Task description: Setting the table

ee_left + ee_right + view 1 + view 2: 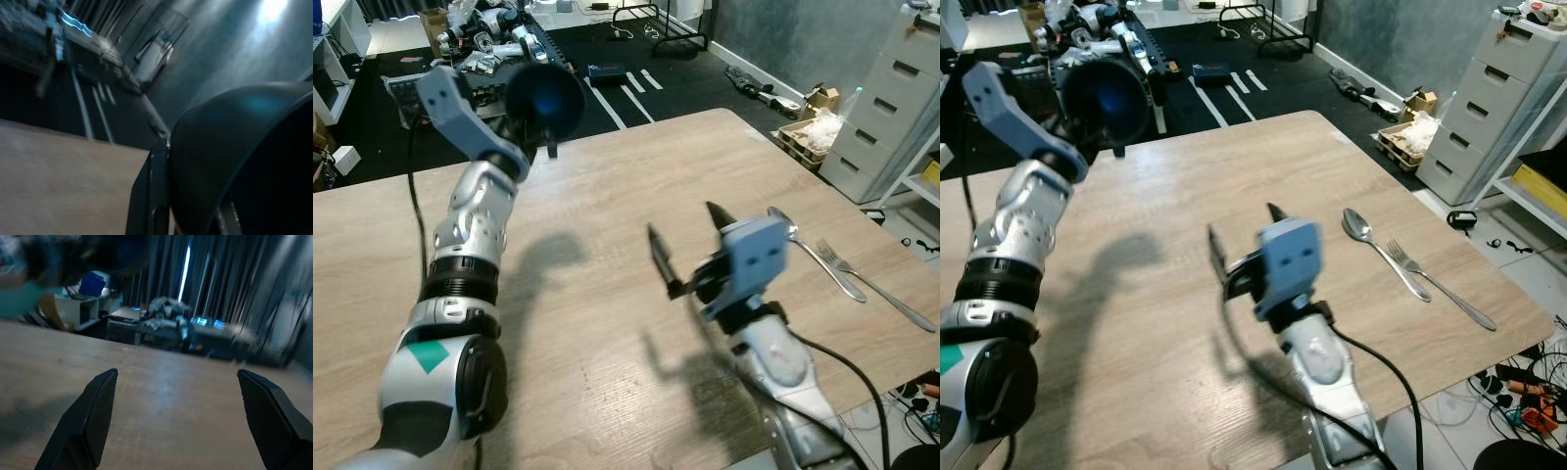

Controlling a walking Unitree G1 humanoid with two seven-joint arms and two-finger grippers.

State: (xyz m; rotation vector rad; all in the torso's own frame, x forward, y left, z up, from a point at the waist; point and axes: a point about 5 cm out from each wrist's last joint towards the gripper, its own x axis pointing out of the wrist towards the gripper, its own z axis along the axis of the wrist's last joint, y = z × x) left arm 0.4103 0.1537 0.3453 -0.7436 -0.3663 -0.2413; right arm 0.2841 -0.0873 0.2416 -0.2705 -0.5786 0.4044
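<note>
Beyond the far edge of the table lay a black floor mat (607,93) crossed by white tape stripes (631,90), with a small dark box (607,71) resting on it. A heap of robot parts and cables (489,34) sat near the mat's far end. To the right stood a grey drawer cabinet (886,108), and beside it a wooden pallet holding a plastic bag (811,135). A dark grey wall (783,34) ran behind them

spoon (790,233): 1 | fork (871,282): 1 | dark bowl (544,98): 1 | table (607,294): 1
</note>
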